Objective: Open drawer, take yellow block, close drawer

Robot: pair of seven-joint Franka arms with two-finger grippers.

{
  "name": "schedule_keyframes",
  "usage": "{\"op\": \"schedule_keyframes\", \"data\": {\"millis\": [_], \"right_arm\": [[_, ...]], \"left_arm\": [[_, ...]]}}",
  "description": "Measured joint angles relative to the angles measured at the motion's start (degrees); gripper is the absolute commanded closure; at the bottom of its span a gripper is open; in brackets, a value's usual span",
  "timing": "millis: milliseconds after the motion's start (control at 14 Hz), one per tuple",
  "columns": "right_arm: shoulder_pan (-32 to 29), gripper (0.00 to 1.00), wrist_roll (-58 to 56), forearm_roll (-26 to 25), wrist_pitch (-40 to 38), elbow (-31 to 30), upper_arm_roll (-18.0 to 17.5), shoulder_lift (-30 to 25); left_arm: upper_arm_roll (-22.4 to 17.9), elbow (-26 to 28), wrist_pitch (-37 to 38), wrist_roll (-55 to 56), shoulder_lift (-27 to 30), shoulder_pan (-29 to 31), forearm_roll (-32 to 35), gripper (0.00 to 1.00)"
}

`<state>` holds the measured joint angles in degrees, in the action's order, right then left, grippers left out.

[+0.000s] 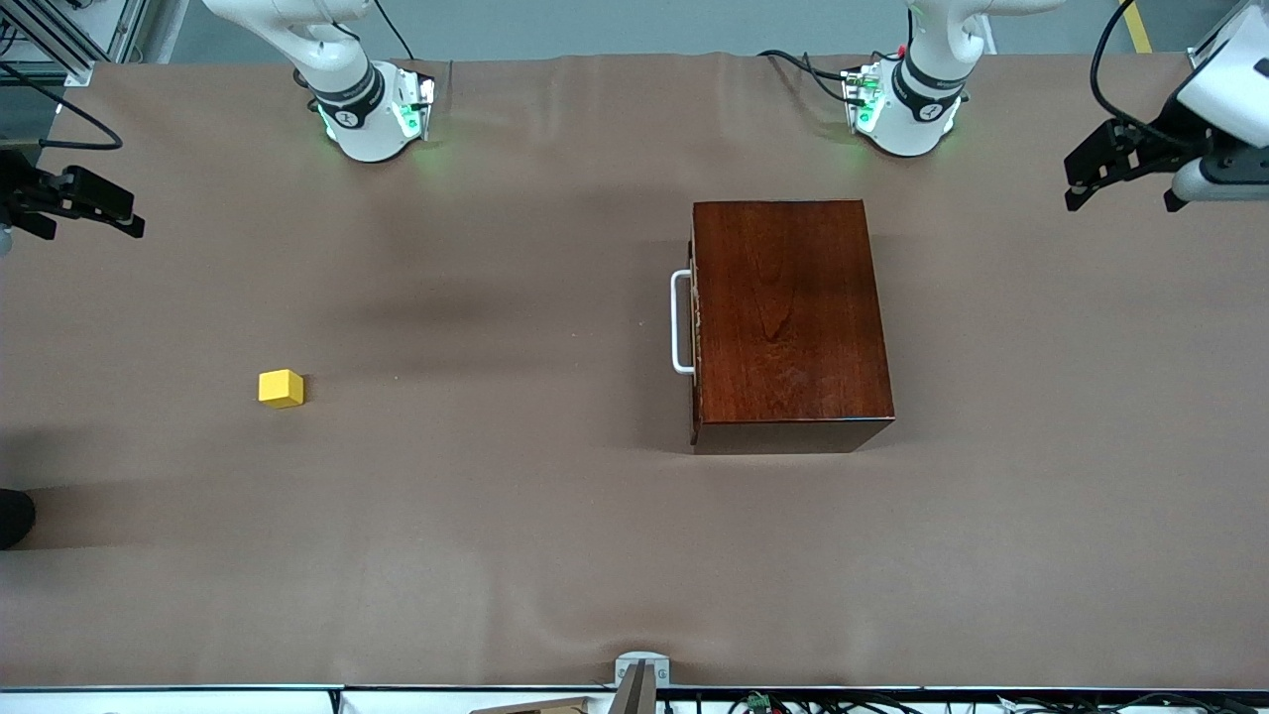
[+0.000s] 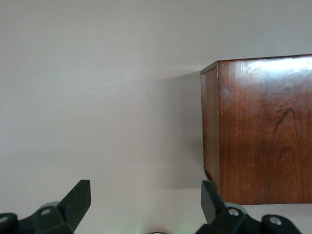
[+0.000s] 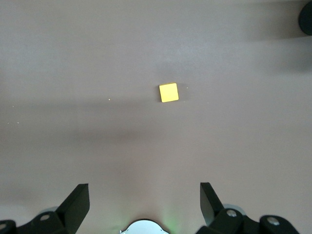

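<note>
Drawer (image 1: 694,317) shut, yellow block (image 1: 281,388) apart on wrinkled brown tablecloth (image 1: 496,555).

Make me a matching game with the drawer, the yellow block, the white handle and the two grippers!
Things:
1. drawer
2. yellow block
3. white handle
4. left gripper and right gripper

States or places:
A. open, holding nothing
B. shut inside the dark wooden box
C. alone on the table toward the right arm's end
D. on the drawer's front

Pairs: 1-B, 2-C, 3-D, 4-A
</note>
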<state>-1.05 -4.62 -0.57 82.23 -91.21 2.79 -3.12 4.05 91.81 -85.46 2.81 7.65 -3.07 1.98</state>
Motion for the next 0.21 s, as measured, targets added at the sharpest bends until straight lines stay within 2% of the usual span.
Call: {"op": "schedule_keyframes", "data": {"millis": [214], "right_arm": [[0.0,0.0,0.0,0.2,0.3,0.1,-0.1,0.0]], "left_arm": [[-0.4,-0.4,0.5,-0.5,0.1,0.1,-0.1,0.0]]}}
